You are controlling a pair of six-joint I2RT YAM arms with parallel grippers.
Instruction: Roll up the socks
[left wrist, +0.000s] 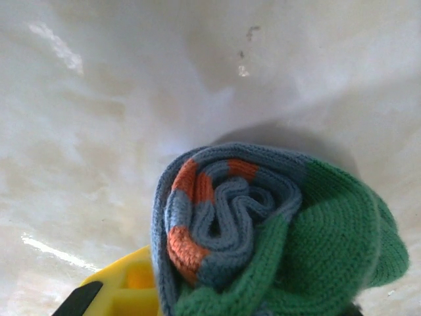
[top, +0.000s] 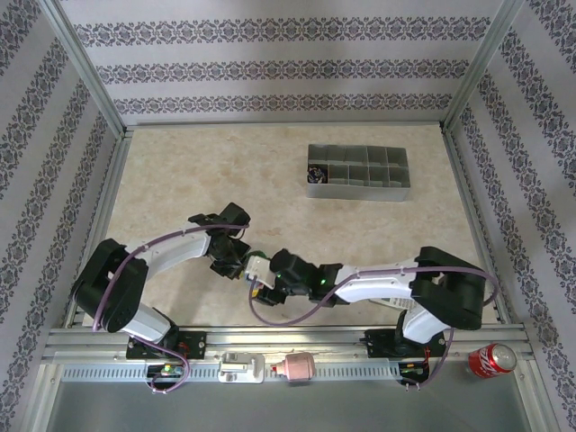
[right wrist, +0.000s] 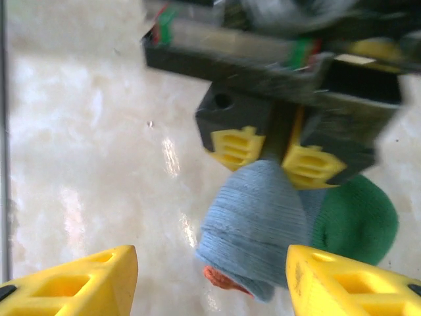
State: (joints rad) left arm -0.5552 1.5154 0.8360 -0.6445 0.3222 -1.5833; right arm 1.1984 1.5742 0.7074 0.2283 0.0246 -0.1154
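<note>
The left gripper [right wrist: 273,158] clamps the rolled sock [left wrist: 263,230]; the right gripper [right wrist: 210,266] stands open. Lettering on the red can [top: 490,360] is unreadable.

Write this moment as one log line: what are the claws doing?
left claw: clamped on rolled sock | right claw: open, holding nothing | step: roll formed

Two grippers: left gripper [right wrist: 273,161] and right gripper [right wrist: 210,263]. One sock roll [left wrist: 263,230], clamped in the left one, before the right one's spread fingers. One tray [top: 358,171] far beyond both, one dark item [top: 317,173] inside. One can [top: 490,360] well to the right of the right gripper.
</note>
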